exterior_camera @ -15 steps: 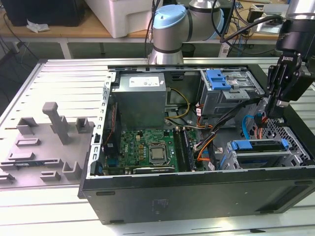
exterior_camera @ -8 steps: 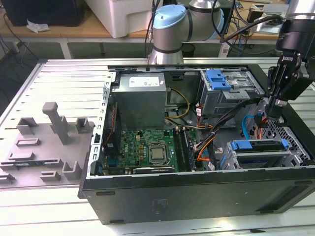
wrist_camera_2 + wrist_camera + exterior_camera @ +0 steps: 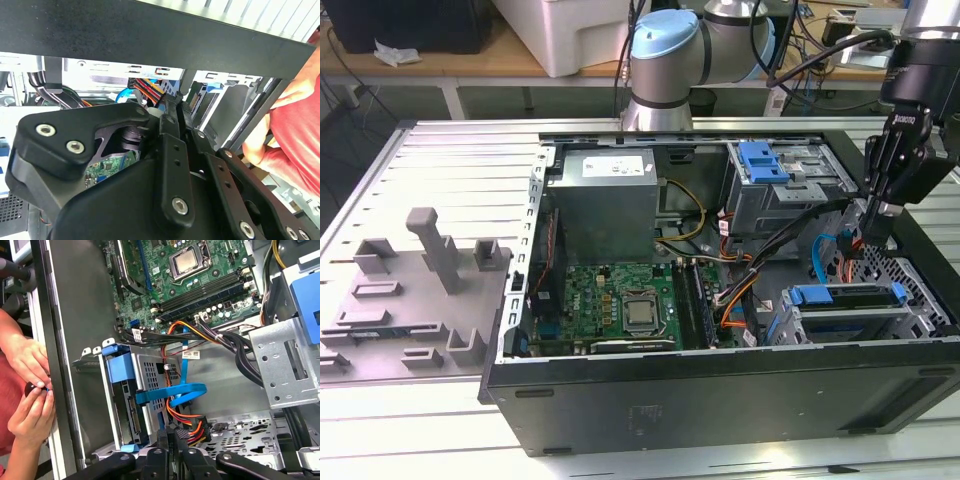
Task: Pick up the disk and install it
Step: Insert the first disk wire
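Note:
The disk (image 3: 845,296), framed by blue rails and a blue end handle, sits in the grey drive cage (image 3: 800,325) at the front of the open computer case, on the exterior view's right. In the first wrist view the disk (image 3: 129,412) shows edge-on under its blue handle. My gripper (image 3: 871,236) hangs just above and behind that cage, apart from the disk. Its black fingers (image 3: 163,436) stand nearly closed with a cable between them, as the second wrist view also shows at the gripper (image 3: 173,108).
A blue bracket (image 3: 764,160) tops the upper drive cage. Blue, orange and black cables (image 3: 185,395) run between the cages below the gripper. The motherboard (image 3: 630,300) fills the case's middle. A person's hands (image 3: 30,385) hold a small dark object outside the case wall. Grey fixtures (image 3: 440,250) stand to the left.

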`<state>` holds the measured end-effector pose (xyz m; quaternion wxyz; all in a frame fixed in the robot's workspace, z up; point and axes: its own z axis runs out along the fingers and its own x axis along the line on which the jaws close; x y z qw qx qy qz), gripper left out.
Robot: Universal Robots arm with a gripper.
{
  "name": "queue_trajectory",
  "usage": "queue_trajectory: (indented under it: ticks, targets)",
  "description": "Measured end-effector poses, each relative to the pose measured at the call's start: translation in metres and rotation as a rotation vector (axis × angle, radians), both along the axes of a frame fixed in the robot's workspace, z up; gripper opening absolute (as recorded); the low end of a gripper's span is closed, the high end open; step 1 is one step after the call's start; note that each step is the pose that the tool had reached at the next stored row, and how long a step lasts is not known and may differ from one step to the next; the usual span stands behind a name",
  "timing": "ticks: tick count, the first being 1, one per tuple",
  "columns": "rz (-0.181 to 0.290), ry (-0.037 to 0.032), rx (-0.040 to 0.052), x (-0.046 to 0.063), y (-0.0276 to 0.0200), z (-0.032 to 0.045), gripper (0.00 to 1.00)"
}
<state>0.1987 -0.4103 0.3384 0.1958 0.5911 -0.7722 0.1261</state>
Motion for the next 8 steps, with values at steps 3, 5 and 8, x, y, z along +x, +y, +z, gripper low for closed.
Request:
queue_trajectory:
  ticks: [3,5,8]
  targets:
    - [-0.001,0.0000,0.0001,0.0000,-0.0001,0.0000,0.17]
    - [-0.001,0.0000,0.0000,0.0000,-0.0001,0.0000,0.17]
    - [-0.002,-0.0001,0.0000,0.0000,-0.0001,0.0000,0.17]
